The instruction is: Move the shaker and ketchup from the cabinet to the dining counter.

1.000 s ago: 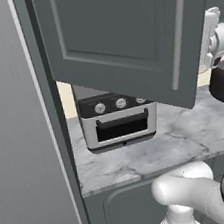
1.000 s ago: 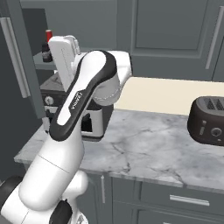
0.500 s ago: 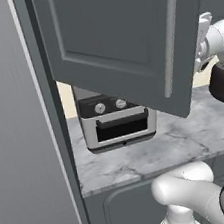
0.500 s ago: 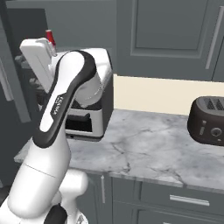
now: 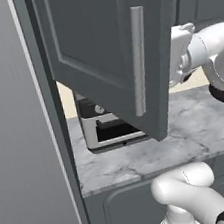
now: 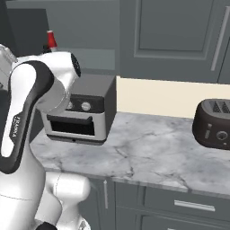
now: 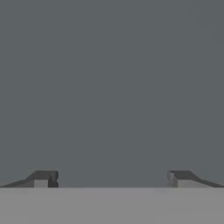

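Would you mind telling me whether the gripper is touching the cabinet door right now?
Cannot tell. In the hand view the gripper is wide open facing a plain grey surface. In the left base view the cabinet door hides the fingertips, so neither contact nor gap shows.

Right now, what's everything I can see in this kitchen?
Cabinet door: one, dark grey-blue, swung open above the counter, with a long bar handle.
Ketchup: one, with red cap, top peeking over the arm.
Toaster oven: one, grey and black, on the marble counter.
Toaster: one, black, right end of that counter.
Tall panel: one, plain grey, far left.
Hand: one, dark fingertips wide apart, facing a flat grey surface.
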Robot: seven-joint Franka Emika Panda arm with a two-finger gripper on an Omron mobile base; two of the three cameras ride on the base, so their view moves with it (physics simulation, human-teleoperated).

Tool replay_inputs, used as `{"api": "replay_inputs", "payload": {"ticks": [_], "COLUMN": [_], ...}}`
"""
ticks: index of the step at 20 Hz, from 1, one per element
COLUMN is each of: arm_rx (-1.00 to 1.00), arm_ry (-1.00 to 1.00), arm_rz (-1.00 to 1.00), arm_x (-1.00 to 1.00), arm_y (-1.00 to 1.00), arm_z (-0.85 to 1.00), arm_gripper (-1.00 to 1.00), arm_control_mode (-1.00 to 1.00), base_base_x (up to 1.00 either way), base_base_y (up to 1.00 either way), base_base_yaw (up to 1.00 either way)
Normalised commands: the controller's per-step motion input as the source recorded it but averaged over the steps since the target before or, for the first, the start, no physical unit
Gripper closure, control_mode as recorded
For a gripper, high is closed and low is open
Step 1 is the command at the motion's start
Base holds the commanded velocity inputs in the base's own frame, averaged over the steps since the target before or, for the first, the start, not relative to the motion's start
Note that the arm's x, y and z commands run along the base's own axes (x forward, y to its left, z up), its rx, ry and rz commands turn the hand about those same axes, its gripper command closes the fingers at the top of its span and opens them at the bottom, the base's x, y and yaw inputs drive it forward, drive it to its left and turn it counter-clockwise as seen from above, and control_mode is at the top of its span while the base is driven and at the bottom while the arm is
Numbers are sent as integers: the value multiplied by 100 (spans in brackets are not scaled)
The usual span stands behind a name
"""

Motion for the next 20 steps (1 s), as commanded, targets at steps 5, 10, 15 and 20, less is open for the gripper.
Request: {"api": "replay_inputs", "payload": {"ticks": [5, 10, 15, 20], "arm_rx": [-2, -3, -5, 0], "arm_ry": [-17, -20, -20, -22], "arm_rz": [-7, -7, -9, -13], "arm_x": [-1, 3, 2, 3], "arm_y": [74, 57, 46, 45], "arm_z": [0, -1, 1, 4], "arm_gripper": [-100, -100, -100, -100], "arm_control_mode": [-100, -100, -100, -100], "base_base_x": [0, 0, 0, 0], "base_base_y": [0, 0, 0, 0], "base_base_yaw": [0, 0, 0, 0]}}
